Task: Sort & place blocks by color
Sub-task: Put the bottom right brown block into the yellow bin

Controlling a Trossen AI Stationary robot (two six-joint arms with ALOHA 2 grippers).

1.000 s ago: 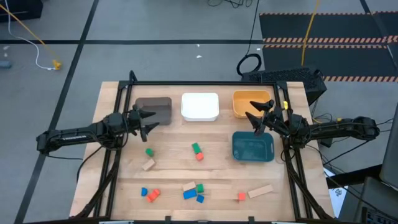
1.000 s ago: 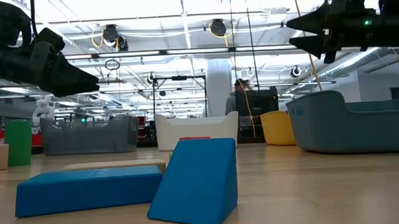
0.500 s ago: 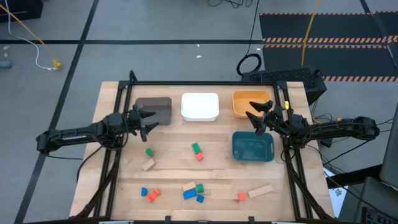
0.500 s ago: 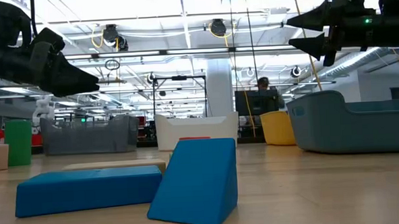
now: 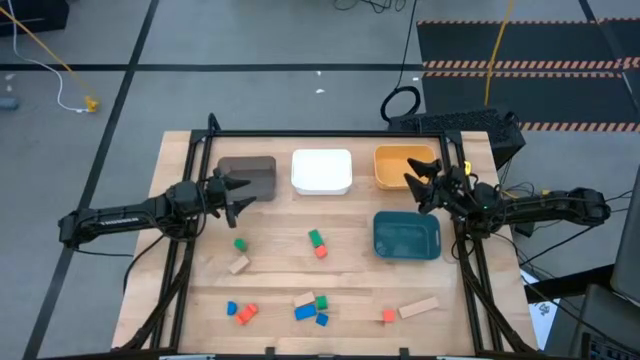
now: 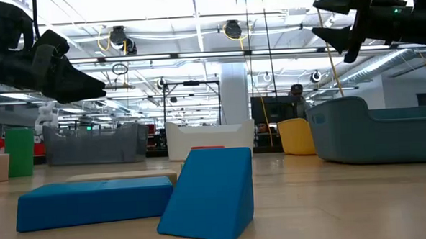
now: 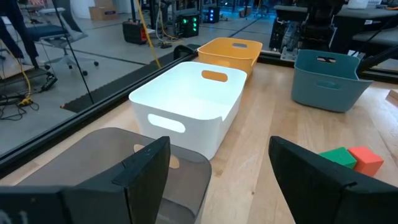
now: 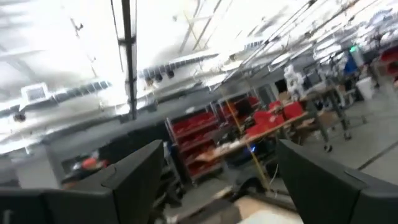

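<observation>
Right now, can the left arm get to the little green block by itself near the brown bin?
Probably yes. The left end effector hangs open over the brown bin's near edge, a little behind the green block, with only bare table between them and nothing stacked on it.

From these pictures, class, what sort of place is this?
Probably a robotics lab in an industrial hall: a wooden worktable framed by black metal, exposed ceiling lights and ducts, red storage racks.

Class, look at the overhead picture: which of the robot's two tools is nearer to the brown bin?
Left. The left tool hangs open at the brown bin, over its near edge. The right tool, also open, is across the table between the orange bin and teal bin.
</observation>
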